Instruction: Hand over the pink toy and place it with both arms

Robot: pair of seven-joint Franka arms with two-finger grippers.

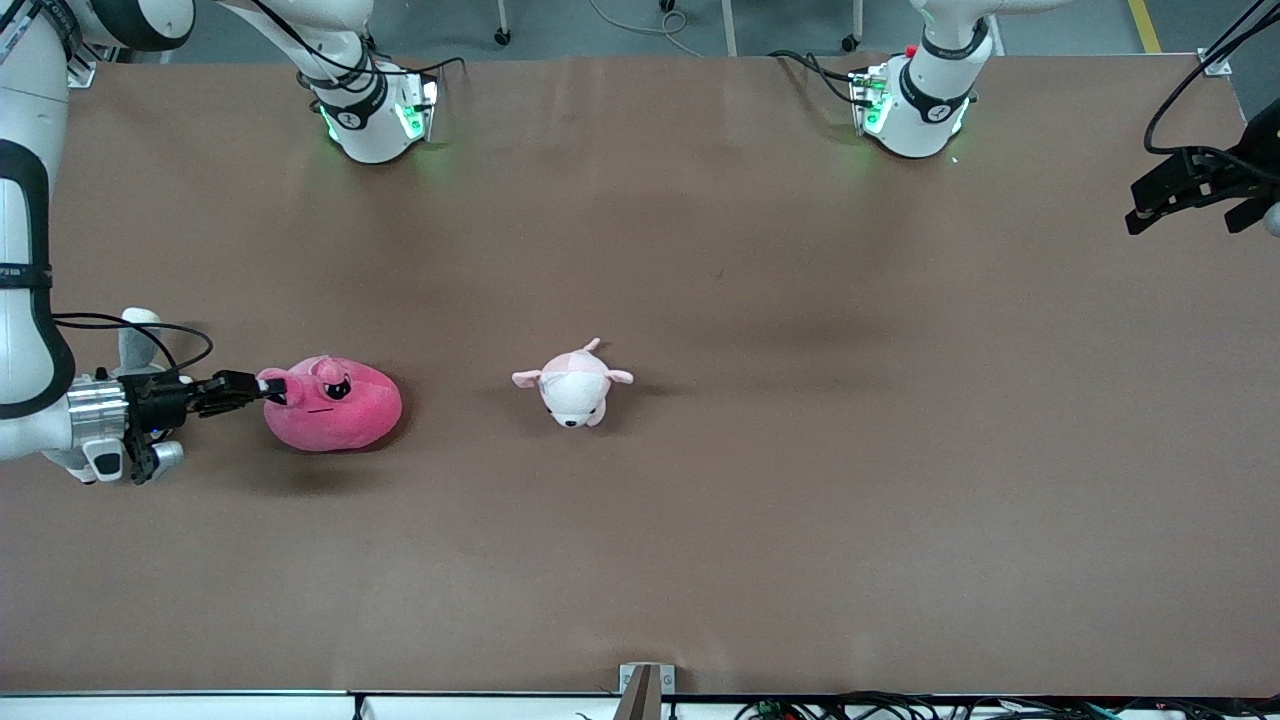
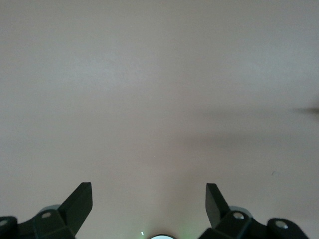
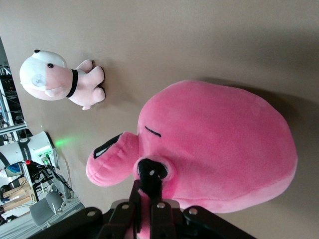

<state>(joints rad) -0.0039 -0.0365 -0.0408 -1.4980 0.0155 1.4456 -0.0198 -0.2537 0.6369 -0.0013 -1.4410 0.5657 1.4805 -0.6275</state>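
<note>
The pink toy (image 1: 335, 405), a round hot-pink plush with black angry eyes, lies on the brown table toward the right arm's end. My right gripper (image 1: 268, 388) reaches in low from that end and is shut on a small flap at the toy's edge. The right wrist view shows the pink toy (image 3: 219, 149) filling much of the frame, with my right gripper (image 3: 148, 185) pinching pink plush between its fingers. My left gripper (image 1: 1190, 190) hangs over the left arm's end of the table. Its fingers (image 2: 79, 204) stand wide apart over bare table, so the left gripper (image 2: 149, 199) is open and holds nothing.
A small pale pink-and-white plush animal (image 1: 572, 385) lies near the table's middle, beside the pink toy; it also shows as the pale plush (image 3: 55, 82). The grey-and-white shape by the right wrist is part of the arm. Both arm bases (image 1: 375, 115) stand along the table's edge farthest from the front camera.
</note>
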